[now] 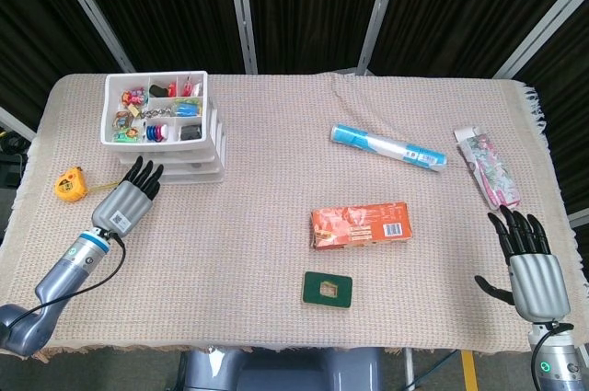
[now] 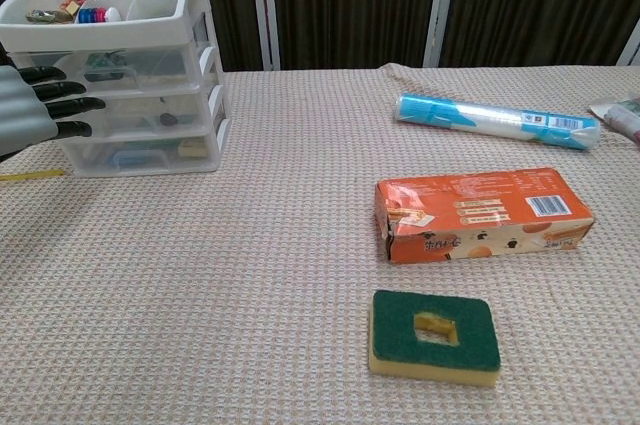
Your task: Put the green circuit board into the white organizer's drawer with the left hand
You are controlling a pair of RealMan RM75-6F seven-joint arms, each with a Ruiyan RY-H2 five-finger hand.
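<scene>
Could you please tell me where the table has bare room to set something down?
The cloth between the white organizer and the orange box is bare, as is the near-left stretch beside the sponge. It is crowded at the organizer's front, where the left hand and tape measure sit.

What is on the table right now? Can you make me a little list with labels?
organizer: white organizer, far left of the table, drawers all pushed in, small items in its top tray
left hand: left hand, holding nothing, fingers at the organizer's front
right hand: right hand, open, near right edge, holding nothing
tape measure: yellow tape measure, left of the organizer
box: orange box, table centre
sponge: green sponge, in front of the box
tube: blue and white tube, behind the box
</scene>
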